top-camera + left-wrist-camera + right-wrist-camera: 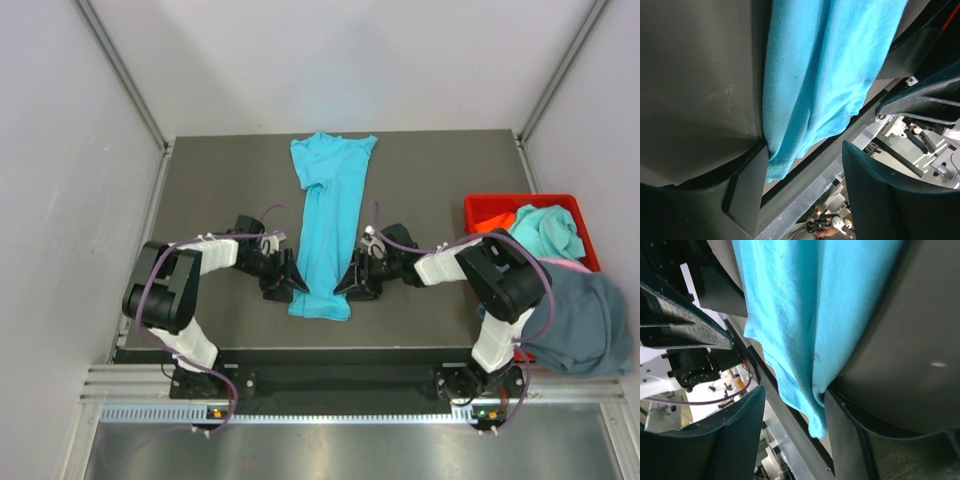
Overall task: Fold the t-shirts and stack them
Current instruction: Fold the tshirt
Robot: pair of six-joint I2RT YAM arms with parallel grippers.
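Observation:
A bright turquoise t-shirt [328,215] lies folded into a long narrow strip on the dark table, collar end far, hem end near. My left gripper [290,281] is open at the left side of its near end. In the left wrist view [805,192] the shirt's edge [820,75] touches one finger [745,187]. My right gripper [351,282] is open at the right side of the near end. In the right wrist view [790,437] the shirt's corner [790,315] rests against one finger [847,440]. Neither gripper is closed on cloth.
A red bin [487,207] stands at the right table edge. It holds a teal shirt [548,230] and orange cloth [497,222]. A slate blue-grey shirt [585,320] hangs over its near side, with a pinkish edge [566,265] above it. The table's near edge [330,350] is close behind the grippers.

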